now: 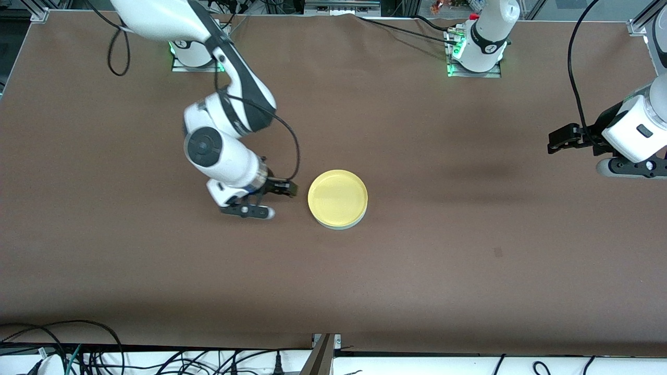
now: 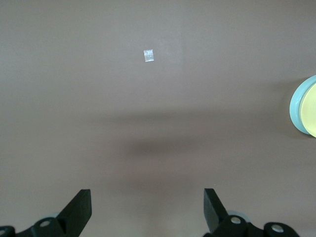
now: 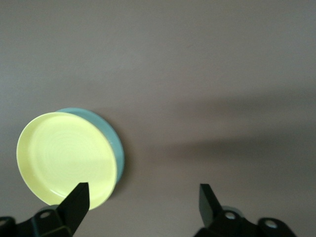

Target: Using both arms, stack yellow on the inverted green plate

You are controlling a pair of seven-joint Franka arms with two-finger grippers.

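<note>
Nearest the front camera, near the middle of the brown table: yellow, rim up, resting on the green plate, of which only a pale sliver shows under the edge. Stack looks done, sitting fairly square.

Just beside the plates, toward the right arm's end: right gripper, well up over the cloth, fingers spread wide, holding nothing, clear of the yellow rim. Best handling now, as a judgement: stay high while swinging away, keep the fingers apart, avoid any sideways brush that could slide yellow off centre.

Farther off, at the left arm's end: left gripper, up in the air over bare cloth, fingers wide and empty, waiting. No need to approach; better kept out of the retreat path.
</note>
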